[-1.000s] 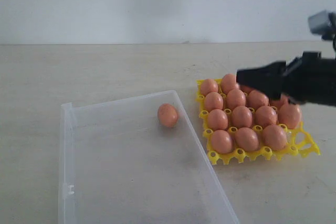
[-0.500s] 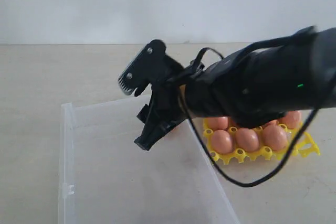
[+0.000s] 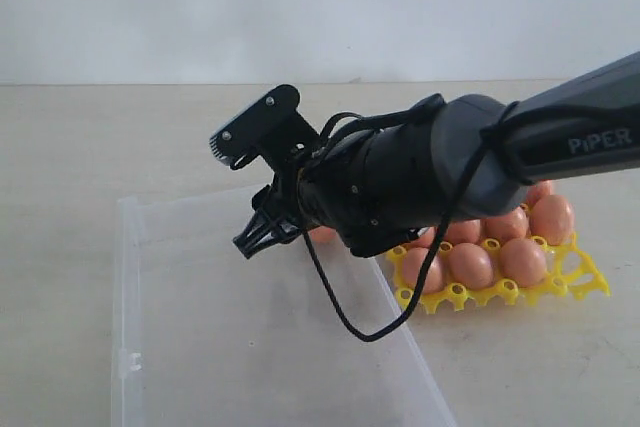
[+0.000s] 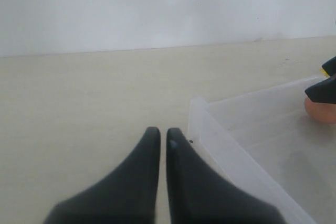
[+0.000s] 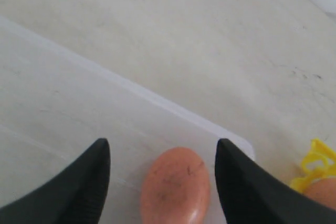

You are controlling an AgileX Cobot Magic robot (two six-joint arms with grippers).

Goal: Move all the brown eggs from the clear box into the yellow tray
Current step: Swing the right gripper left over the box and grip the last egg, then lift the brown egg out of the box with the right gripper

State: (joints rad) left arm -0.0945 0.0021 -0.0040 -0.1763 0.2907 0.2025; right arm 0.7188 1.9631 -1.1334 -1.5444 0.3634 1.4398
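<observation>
Right pincer [image 5: 163, 148] lowered astride brown egg [image 5: 175, 190], jaws apart, shell smooth, oval, orange-brown, faintly flecked

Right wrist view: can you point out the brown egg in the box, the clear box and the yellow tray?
brown egg [image 5: 176, 187], right wrist view, middle of its shell.
clear box [image 5: 136, 90], right wrist view, on its rim.
yellow tray [image 5: 321, 160], right wrist view, a corner of its lattice.

One clear box [image 3: 126, 297], one yellow tray [image 3: 586, 283], two grippers [image 4: 159, 136] [image 5: 163, 145], one brown egg [image 5: 176, 187] boxed, at least six trayed.
</observation>
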